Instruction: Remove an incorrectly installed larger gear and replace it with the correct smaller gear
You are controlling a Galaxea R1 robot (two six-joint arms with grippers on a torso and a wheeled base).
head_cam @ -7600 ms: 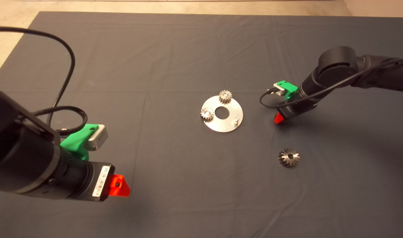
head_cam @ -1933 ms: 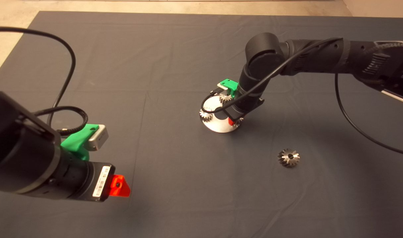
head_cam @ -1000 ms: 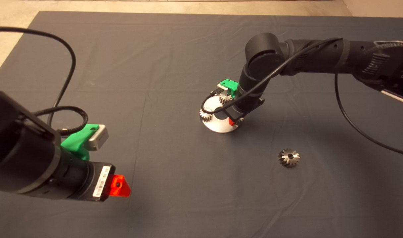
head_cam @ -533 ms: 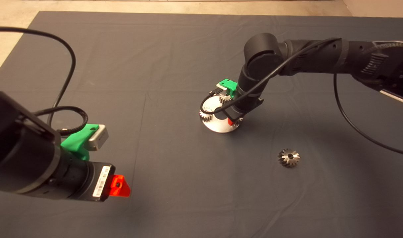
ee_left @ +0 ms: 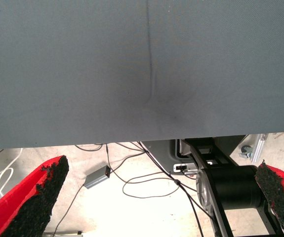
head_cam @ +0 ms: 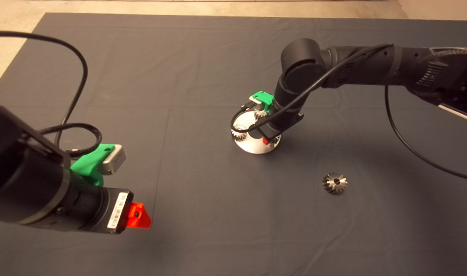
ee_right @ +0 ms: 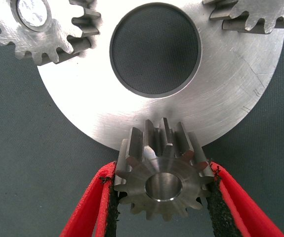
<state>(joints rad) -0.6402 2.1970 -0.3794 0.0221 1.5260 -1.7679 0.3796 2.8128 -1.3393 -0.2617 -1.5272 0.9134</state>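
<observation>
My right gripper [head_cam: 268, 141] is down at the near right edge of the round silver plate [head_cam: 252, 148]. In the right wrist view it [ee_right: 161, 173] is shut on the smaller gear [ee_right: 164, 180], with one pad on each side of the teeth. The gear sits upright at the plate's rim [ee_right: 107, 113]. I cannot tell whether a peg fills its centre hole. The larger gear [head_cam: 334, 183] lies loose on the mat, near and to the right of the plate. My left gripper [head_cam: 138, 216] is parked at the lower left, open and empty [ee_left: 164, 197].
Two paler small gears [head_cam: 238, 134] [head_cam: 259, 113] stand on the plate's left and far sides. They also show in the right wrist view [ee_right: 38, 24] [ee_right: 250, 15], around the plate's centre hole [ee_right: 154, 49]. The left wrist view shows the mat's edge and floor cables.
The right arm has come in from the right of the plate to its near right edge. In the last second it shifted only slightly. The left arm and the larger gear have not moved.
</observation>
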